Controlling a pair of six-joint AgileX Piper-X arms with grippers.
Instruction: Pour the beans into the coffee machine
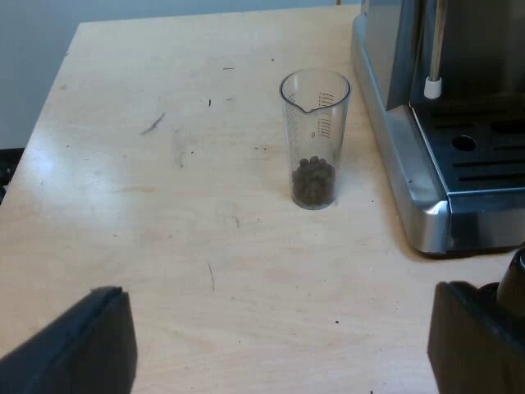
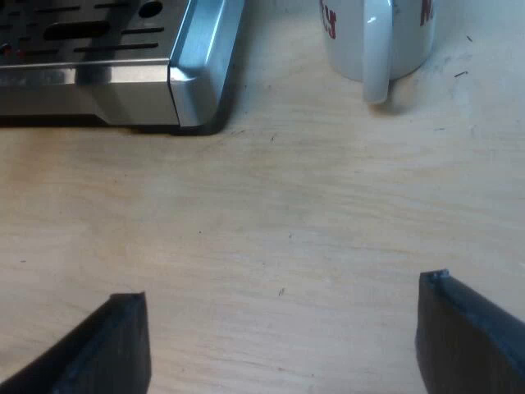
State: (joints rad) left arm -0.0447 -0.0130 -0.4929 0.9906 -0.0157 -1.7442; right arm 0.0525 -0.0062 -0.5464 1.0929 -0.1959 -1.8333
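A clear measuring glass stands upright on the wooden table, with dark coffee beans in its bottom. It is close beside the base of the espresso machine, whose drip tray is near it. My left gripper is open, some way short of the glass, with nothing between its fingers. My right gripper is open too, over bare table near the machine's drip tray corner, its fingers holding nothing.
A white mug with red print stands past the right gripper, its handle turned toward it. The wooden table stretches wide around the glass; its edge lies beyond, on the side away from the machine.
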